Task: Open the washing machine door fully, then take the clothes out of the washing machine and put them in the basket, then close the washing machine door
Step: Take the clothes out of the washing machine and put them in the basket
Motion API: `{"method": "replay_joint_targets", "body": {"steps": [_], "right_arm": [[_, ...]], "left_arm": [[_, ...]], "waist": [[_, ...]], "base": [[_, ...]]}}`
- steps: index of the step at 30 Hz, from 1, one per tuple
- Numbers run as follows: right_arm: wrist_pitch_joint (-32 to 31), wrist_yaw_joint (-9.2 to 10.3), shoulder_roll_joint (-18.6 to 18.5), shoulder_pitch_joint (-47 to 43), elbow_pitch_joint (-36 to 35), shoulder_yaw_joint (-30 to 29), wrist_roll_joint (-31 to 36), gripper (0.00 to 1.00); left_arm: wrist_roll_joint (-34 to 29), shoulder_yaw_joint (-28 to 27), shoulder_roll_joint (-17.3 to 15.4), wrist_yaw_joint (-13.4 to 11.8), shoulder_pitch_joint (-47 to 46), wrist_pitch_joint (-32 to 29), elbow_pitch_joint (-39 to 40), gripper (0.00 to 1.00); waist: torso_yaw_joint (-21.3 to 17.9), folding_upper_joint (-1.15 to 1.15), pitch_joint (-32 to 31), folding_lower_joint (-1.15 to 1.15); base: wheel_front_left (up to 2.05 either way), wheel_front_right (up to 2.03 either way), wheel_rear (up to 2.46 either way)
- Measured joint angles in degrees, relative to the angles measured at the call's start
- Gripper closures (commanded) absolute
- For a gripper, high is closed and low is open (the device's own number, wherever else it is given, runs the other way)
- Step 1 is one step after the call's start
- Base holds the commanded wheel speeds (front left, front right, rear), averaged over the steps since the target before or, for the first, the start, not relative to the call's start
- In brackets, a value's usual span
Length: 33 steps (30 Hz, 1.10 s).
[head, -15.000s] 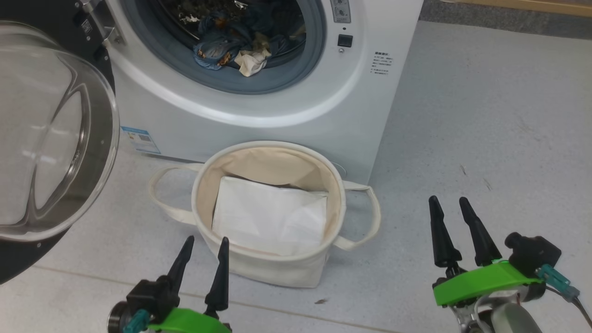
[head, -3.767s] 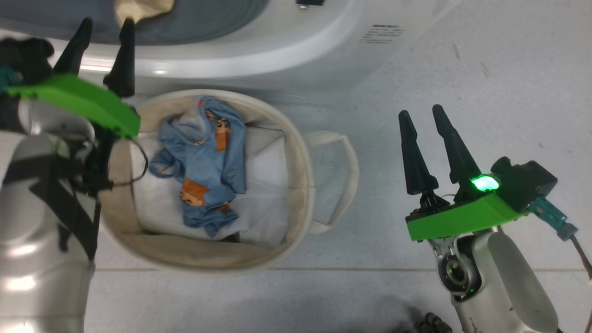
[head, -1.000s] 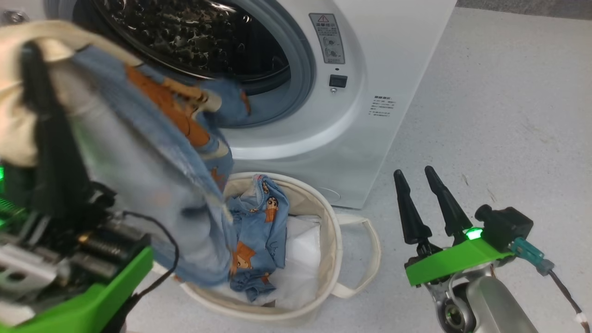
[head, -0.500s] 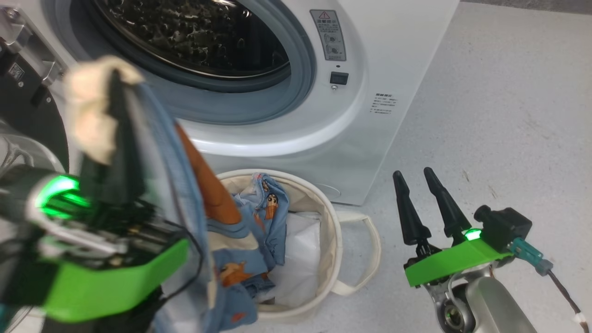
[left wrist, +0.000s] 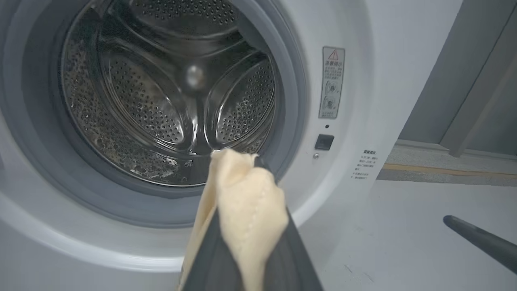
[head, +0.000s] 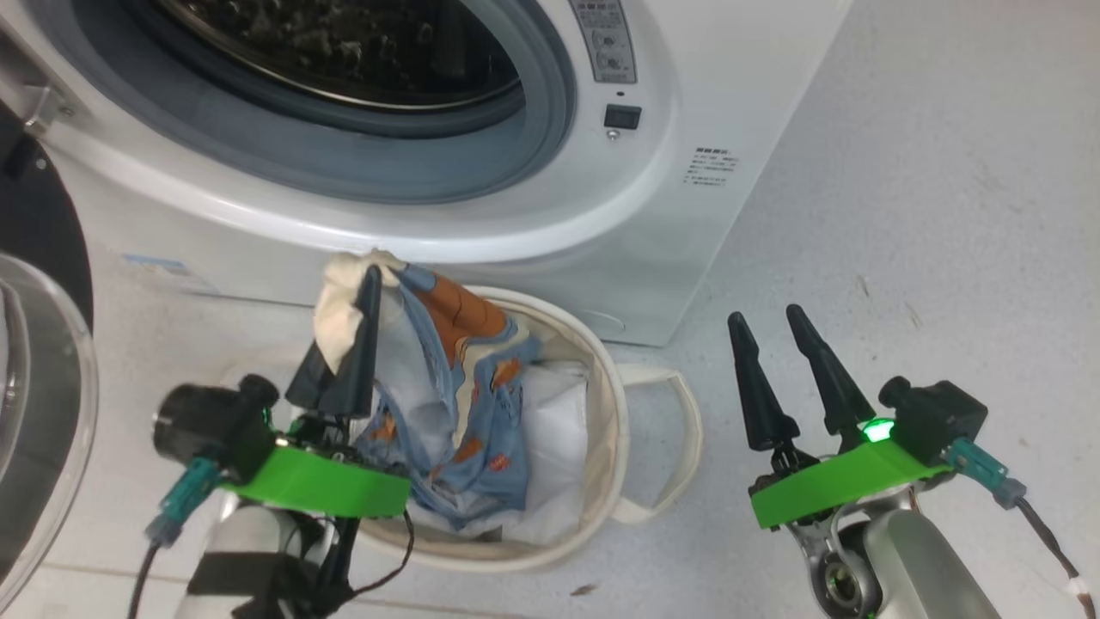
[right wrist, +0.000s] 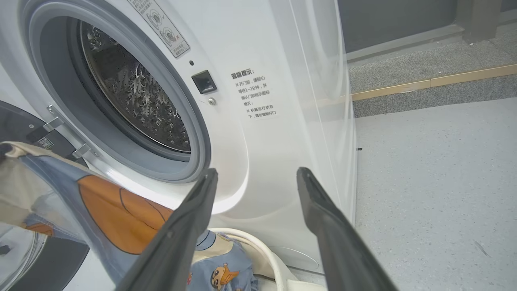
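My left pincer (head: 368, 284), pinched tight on the clothes (head: 464, 361), has come above the basket (head: 615, 404), drum (left wrist: 181, 93) emptied: release next.

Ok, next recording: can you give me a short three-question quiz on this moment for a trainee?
1. True or false: the right gripper is shut on a garment.
2. What is the left gripper shut on? A) a blue printed garment with a cream part, hanging over the basket B) the basket's handle C) nothing at all
3. Fill in: the door of the washing machine stands ____.

Key: 1. False: its fingers are apart and empty, beside the basket. 2. A. 3. Open, at the robot's left.
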<state>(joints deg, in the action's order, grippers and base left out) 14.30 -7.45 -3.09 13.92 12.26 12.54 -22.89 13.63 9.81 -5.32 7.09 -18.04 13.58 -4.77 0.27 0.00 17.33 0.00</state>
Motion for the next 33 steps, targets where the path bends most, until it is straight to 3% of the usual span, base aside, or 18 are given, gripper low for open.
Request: {"method": "replay_joint_targets", "body": {"steps": [16, 32, 33], "right_arm": [[0.00, 0.00, -0.01, 4.16, -2.21, -0.67, 2.23, 0.00], [0.00, 0.00, -0.08, 6.84, -2.65, -0.93, 2.88, 0.00], [0.00, 0.00, -0.08, 7.09, -2.67, -0.92, 2.88, 0.00]], "left_arm": [[0.31, 1.40, 1.63, 0.07, -12.15, 0.74, -29.95, 1.00], [-1.26, 4.20, 3.02, 0.08, -19.37, 0.74, -45.48, 1.00], [-1.26, 4.21, 3.13, 0.08, -19.78, 0.74, -46.00, 0.89]], "waist": [[-1.93, 0.00, 9.59, 0.00], [-1.94, 0.00, 14.32, 0.01], [-1.94, 0.00, 14.39, 0.01]], "base": [[0.00, 0.00, 0.00], [0.00, 0.00, 0.00], [0.00, 0.00, 0.00]]}}
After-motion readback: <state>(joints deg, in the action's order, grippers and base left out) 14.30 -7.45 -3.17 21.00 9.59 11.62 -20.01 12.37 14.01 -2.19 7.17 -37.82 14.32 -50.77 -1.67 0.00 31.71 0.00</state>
